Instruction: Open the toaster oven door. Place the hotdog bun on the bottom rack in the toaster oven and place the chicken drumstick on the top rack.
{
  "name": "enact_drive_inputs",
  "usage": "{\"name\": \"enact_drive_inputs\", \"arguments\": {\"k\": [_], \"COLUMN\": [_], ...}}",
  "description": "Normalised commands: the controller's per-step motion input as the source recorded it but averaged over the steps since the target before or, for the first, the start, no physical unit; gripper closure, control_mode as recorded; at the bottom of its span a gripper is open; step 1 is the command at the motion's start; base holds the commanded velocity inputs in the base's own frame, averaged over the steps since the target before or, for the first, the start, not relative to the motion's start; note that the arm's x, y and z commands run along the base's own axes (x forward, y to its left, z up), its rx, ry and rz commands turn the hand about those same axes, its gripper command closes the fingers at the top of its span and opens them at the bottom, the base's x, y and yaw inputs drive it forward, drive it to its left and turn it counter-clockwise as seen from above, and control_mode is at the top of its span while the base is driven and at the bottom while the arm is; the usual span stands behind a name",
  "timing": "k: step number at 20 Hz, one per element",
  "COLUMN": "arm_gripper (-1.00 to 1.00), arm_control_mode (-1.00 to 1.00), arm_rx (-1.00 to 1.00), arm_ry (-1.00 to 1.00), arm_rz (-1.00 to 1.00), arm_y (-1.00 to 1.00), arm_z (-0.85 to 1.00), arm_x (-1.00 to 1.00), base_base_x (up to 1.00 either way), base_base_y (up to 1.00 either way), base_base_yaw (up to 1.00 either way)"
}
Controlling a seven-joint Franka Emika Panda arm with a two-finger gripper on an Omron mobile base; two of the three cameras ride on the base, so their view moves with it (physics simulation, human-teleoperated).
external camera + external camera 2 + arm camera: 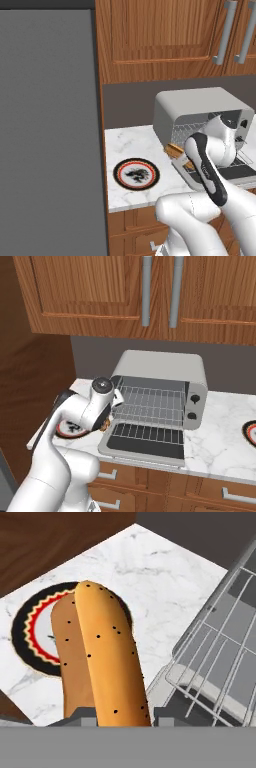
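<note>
hotdog bun (102,662), clamped in hand (120,714), unlabelled

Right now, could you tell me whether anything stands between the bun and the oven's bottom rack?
Nothing visible does. The door is down, the bottom rack is bare, and the end effector holds the bun just left of the oven opening.

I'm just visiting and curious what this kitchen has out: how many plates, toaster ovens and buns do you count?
Plates: 2, the left plate and the right plate
Toaster ovens: 1, the toaster oven, door open
Buns: 1, the bun, held in the gripper
Total: 4
</note>
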Motion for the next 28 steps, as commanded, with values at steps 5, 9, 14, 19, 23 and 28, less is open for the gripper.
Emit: {"name": "enact_drive_inputs", "arguments": {"k": [5,9,14,19,23,28], "arm_gripper": [1.0,1.0,1.0,1.0,1.0,1.0], "arm_control_mode": [-1.0,-1.0,-1.0,-1.0,-1.0,-1.0], "arm_rx": [0.0,0.0,0.0,-0.07,-0.14,-0.18], "arm_ry": [0.11,0.03,0.0,0.0,0.0,0.0], "arm_rz": [0.07,0.05,0.03,0.08,0.13,0.17], "arm_y": [-0.46,-0.47,-0.39,-0.34,-0.3,-0.27], "arm_z": [0.06,0.03,0.0,0.0,0.0,-0.02], "arm_x": [0.0,0.0,0.0,0.03,0.03,0.01], "base_base_x": [0.0,0.0,0.0,0.0,0.0,0.0], "base_base_y": [0.0,0.0,0.0,0.0,0.0,0.0], "base_base_yaw": [0.0,0.0,0.0,0.0,0.0,0.0]}}
